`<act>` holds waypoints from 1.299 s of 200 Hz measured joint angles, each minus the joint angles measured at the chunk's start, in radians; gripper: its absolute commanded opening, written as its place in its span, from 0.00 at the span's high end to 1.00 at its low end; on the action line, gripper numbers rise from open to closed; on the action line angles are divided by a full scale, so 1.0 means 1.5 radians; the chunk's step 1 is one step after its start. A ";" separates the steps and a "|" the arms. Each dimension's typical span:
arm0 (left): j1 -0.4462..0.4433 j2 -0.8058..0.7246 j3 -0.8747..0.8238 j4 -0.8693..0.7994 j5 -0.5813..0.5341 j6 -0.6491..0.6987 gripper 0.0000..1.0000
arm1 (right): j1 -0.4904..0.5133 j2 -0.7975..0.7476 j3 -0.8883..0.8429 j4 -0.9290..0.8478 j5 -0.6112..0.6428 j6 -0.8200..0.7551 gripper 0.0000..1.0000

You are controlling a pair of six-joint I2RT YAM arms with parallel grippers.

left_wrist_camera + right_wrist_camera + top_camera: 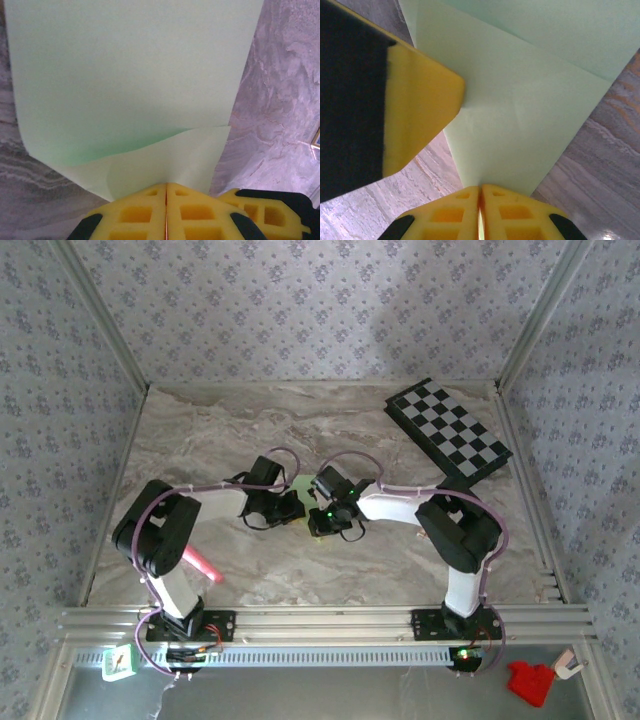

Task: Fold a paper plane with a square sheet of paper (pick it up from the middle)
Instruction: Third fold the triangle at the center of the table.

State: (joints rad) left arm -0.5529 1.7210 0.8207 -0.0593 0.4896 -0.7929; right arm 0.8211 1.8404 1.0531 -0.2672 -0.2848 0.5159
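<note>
The square sheet of paper (130, 75) is pale green and bent over on itself, one layer curling over another. My left gripper (166, 184) is shut on its near edge. My right gripper (480, 187) is shut on another edge of the same sheet (530, 115). A yellow finger of the left gripper (415, 100) touches the sheet at the upper left of the right wrist view. From above, both grippers (290, 508) (325, 515) meet at the table's middle with a sliver of paper (300, 485) between them. The paper plane is not finished yet.
A black-and-grey chequered board (450, 430) lies at the back right of the marble table (200, 440). A pink marker (203, 565) lies near the left arm's base. A red object (530, 683) sits off the table at the front right. Patterned walls close in three sides.
</note>
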 measured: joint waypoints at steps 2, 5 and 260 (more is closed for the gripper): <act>0.000 0.001 0.000 0.000 0.000 0.000 0.92 | 0.000 0.000 0.000 0.000 0.000 0.000 0.88; 0.000 0.001 0.000 0.001 0.000 0.000 0.92 | 0.000 0.000 0.000 0.000 0.000 0.000 0.88; 0.168 0.080 0.103 -0.116 0.055 0.158 0.92 | 0.003 0.010 0.003 0.004 0.028 0.000 0.89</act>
State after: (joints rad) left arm -0.3016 1.8404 0.9756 -0.2340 0.5724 -0.5564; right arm 0.8253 1.8549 1.0580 -0.2611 -0.2420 0.5156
